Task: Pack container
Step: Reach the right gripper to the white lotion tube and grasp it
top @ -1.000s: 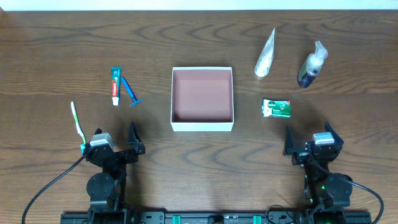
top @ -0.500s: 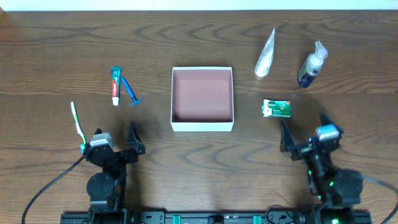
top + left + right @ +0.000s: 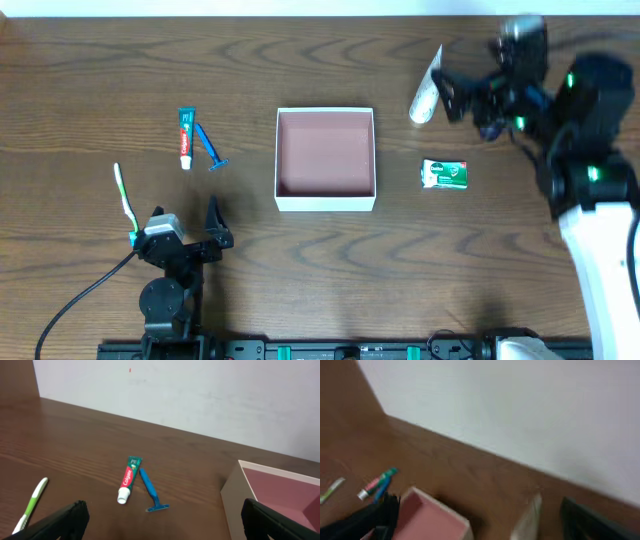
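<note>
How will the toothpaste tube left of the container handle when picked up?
The toothpaste tube looks small, so probably light. Its flattened body likely squashes under a grip, and lying flat it should slide, not roll, if pushed.

The table (image 3: 300, 60) is showing dark brown wood with wavy, darker grain. The container (image 3: 325, 204) is showing white walls and a reddish-brown inside. The toothpaste (image 3: 185, 138) is wearing green and red with white lettering and a white cap. The razor (image 3: 211, 148) is showing bright blue. The toothbrush (image 3: 124, 197) is showing white and light green. The soap pack (image 3: 445, 174) is showing green with white patches. The tube (image 3: 425, 92) is looking whitish grey. The left gripper (image 3: 185, 215) is showing black, as is its cable (image 3: 80, 300). The right arm (image 3: 605, 240) is showing white casing, black parts and glowing green lights. The wall (image 3: 200, 395) is looking off-white.
</note>
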`<state>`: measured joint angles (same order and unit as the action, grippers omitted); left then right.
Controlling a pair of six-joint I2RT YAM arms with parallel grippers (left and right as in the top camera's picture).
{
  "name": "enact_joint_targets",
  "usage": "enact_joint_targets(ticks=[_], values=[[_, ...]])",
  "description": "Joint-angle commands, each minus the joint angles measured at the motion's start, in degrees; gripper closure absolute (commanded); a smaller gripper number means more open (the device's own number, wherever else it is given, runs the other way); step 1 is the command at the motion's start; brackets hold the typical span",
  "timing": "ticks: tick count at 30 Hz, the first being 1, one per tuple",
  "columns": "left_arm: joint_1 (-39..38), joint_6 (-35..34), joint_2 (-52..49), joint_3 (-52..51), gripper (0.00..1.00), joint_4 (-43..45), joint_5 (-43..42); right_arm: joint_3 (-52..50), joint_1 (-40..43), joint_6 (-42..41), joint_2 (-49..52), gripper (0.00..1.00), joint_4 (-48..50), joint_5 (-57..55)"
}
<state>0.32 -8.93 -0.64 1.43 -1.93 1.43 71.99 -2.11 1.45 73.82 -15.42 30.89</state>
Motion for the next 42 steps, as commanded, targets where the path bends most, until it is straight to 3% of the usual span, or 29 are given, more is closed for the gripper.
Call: enact_joint_targets(ticks=[1,7,16,23,33,42], values=[[0.31,0.76,0.24,-1.2,0.02,-2.14,0.28,3.93,0.39,-0.35,5.31,0.01,2.25,6.69],[0.31,0.76,0.24,-1.2,0.02,-2.14,0.28,5.62,0.02,-2.86,11.34,0.01,1.99,1.75],[0.31,0.76,0.24,-1.2,0.02,-2.14,0.28,29.46,-5.92,-0.09,19.12,0.01,-26.08,-19.04],[0.31,0.76,0.24,-1.2,0.02,-2.14,0.26,42.42,-7.69,-1.2,26.86,0.01,-41.64,-25.53],[0.31,0.76,0.24,-1.2,0.02,-2.14,0.28,42.32,-7.72,-2.14,35.01,0.01,-42.91,-20.98],[0.31,0.76,0.24,-1.2,0.02,-2.14,0.28,42.32,-8.17,-13.4,41.83,0.09,-40.09,-27.52]])
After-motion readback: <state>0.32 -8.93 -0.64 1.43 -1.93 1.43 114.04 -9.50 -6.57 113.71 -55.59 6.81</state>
